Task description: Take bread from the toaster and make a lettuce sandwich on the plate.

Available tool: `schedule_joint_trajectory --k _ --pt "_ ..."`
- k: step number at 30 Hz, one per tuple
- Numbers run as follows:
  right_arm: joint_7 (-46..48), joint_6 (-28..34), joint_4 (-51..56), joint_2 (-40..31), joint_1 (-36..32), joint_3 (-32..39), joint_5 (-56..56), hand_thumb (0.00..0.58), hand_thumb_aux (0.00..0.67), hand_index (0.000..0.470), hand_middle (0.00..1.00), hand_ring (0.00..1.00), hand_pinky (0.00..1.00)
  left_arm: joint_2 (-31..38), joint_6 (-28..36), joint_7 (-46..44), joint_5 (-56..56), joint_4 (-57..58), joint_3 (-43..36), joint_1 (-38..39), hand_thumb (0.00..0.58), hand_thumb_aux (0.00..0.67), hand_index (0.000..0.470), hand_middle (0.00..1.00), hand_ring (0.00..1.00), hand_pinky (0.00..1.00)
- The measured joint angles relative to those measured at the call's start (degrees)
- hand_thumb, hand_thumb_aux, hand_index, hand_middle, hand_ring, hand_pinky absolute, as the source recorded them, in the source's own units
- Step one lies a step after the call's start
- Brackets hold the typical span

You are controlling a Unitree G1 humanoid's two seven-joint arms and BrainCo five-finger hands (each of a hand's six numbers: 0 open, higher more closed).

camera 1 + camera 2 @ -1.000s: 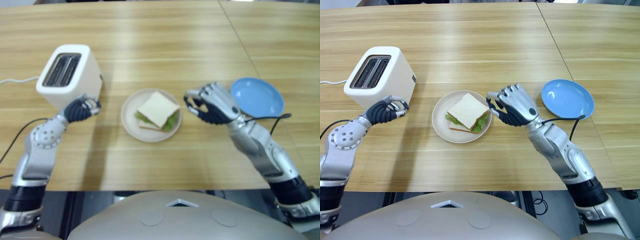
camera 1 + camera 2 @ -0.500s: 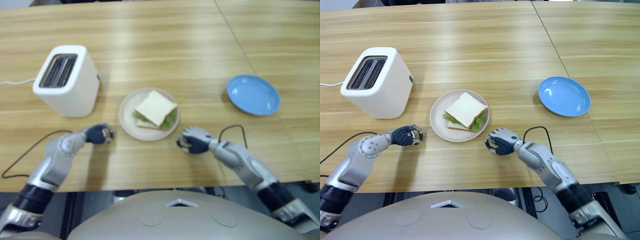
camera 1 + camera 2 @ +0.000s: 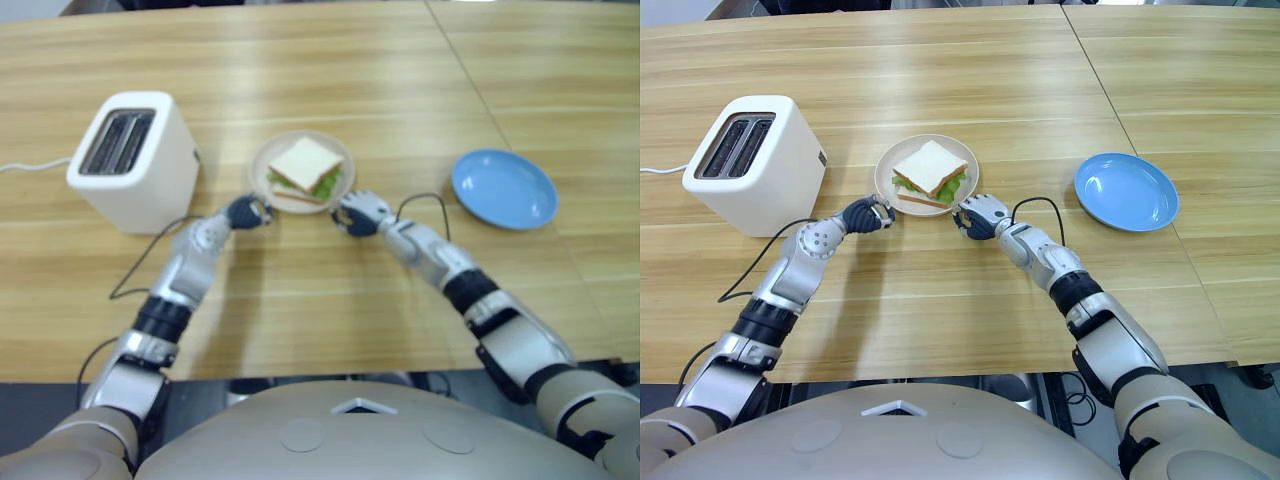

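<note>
A finished sandwich, white bread over green lettuce, lies on the beige plate at the middle of the wooden table. The white toaster stands to its left, its slots dark. Both arms stretch forward. My left hand sits with curled fingers against the plate's near left rim. My right hand is curled against the near right rim. Neither hand holds anything that I can see.
A blue plate with nothing on it lies to the right. Thin black cables trail from both wrists over the table. A white cord runs off the left edge from the toaster. A seam crosses the table at the right.
Both hands have come down to the plate's near rim. The plate with the sandwich now lies farther from me, level with the toaster.
</note>
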Motion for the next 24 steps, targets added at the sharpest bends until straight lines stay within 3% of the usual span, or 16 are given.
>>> schedule_joint_trajectory --k 1,2,7,9,10,11,16,20,24 --pt "-1.61 0.1 1.06 0.02 -0.62 0.28 -0.6 0.0 0.0 0.0 0.0 0.0 0.0 -0.15 -0.13 1.15 -0.13 1.0 0.62 -0.47 0.4 0.297 0.204 1.0 1.0 1.0" --pt "-3.24 0.31 1.49 -0.28 -0.82 0.38 -0.96 0.0 0.0 0.0 0.0 0.0 0.0 -0.14 -0.37 2.4 -0.18 1.61 1.32 -0.68 0.0 0.0 0.0 1.0 1.0 1.0" --pt "-6.7 -0.96 -5.97 -4.51 4.2 -0.99 -0.65 0.0 0.0 0.0 0.0 0.0 0.0 0.98 -0.55 6.22 -0.74 -0.12 5.51 0.83 0.0 0.0 0.0 1.0 1.0 1.0" --pt "-7.17 -1.42 -12.83 -7.1 8.32 -3.96 1.42 0.0 0.0 0.0 0.0 0.0 0.0 1.07 -0.81 8.38 -1.49 -2.55 8.63 2.07 0.0 0.0 0.0 0.65 0.65 0.65" --pt "-7.19 -1.8 -16.39 -8.08 10.27 -6.16 3.36 0.0 0.0 0.0 0.0 0.0 0.0 1.03 -1.29 9.78 -2.25 -3.87 10.34 2.4 0.0 0.0 0.0 0.2 0.2 0.2" --pt "-6.88 -2.49 -20.53 -8.51 12.48 -9.29 6.81 0.0 0.0 0.0 0.0 0.0 0.0 0.33 -2.91 11.52 -3.77 -5.29 12.59 2.61 0.0 0.0 0.0 0.0 0.0 0.0" --pt "-2.71 -4.96 -31.46 -4.7 17.53 -20.7 25.72 0.0 0.0 0.0 0.0 0.0 0.0 -7.04 -13.52 16.71 -12.11 -9.19 18.77 2.27 0.0 0.0 0.0 0.0 0.0 0.0" --pt "6.48 -4.65 -31.75 3.06 18.57 -25.48 43.82 0.0 0.0 0.0 0.0 0.0 0.0 -14.02 -19.93 17.68 -18.8 -6.15 19.68 1.51 0.0 0.0 0.0 0.0 0.0 0.0" --pt "11.08 -4.22 -29.25 6.53 18.6 -28.31 51.25 0.0 0.0 0.0 0.0 0.0 0.0 -18.19 -25.95 17.59 -23.02 -0.3 19.82 0.0 0.0 0.0 0.0 0.0 0.0 0.0"
